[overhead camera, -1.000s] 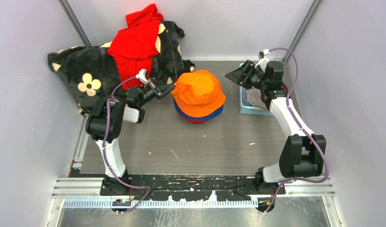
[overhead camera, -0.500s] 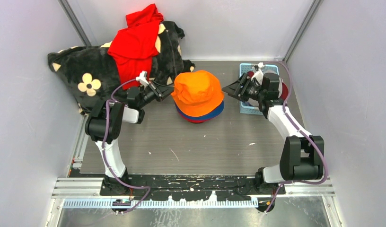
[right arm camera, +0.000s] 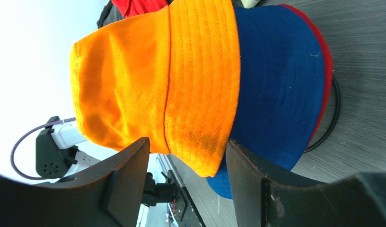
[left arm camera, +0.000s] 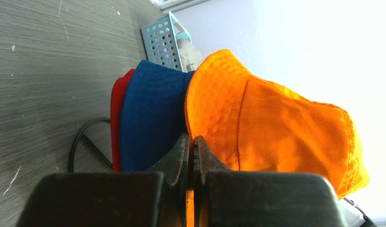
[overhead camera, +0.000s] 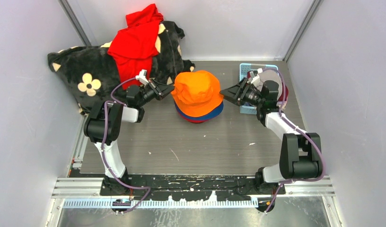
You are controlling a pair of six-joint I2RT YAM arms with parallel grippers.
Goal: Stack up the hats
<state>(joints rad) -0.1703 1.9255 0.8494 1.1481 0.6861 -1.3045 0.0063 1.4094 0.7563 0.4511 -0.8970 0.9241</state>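
Where the grey wood-grain desk has its middle, an orange fabric bucket hat caps a blue bucket hat and a red bucket hat. The left pincer, pressed together, meets the orange brim. The right pincer is spread at the opposite edge. A pale blue perforated plastic basket holds pale fabric, partly hidden by the right arm. Only the wrist views show the round black wire base of a stand under the stack.
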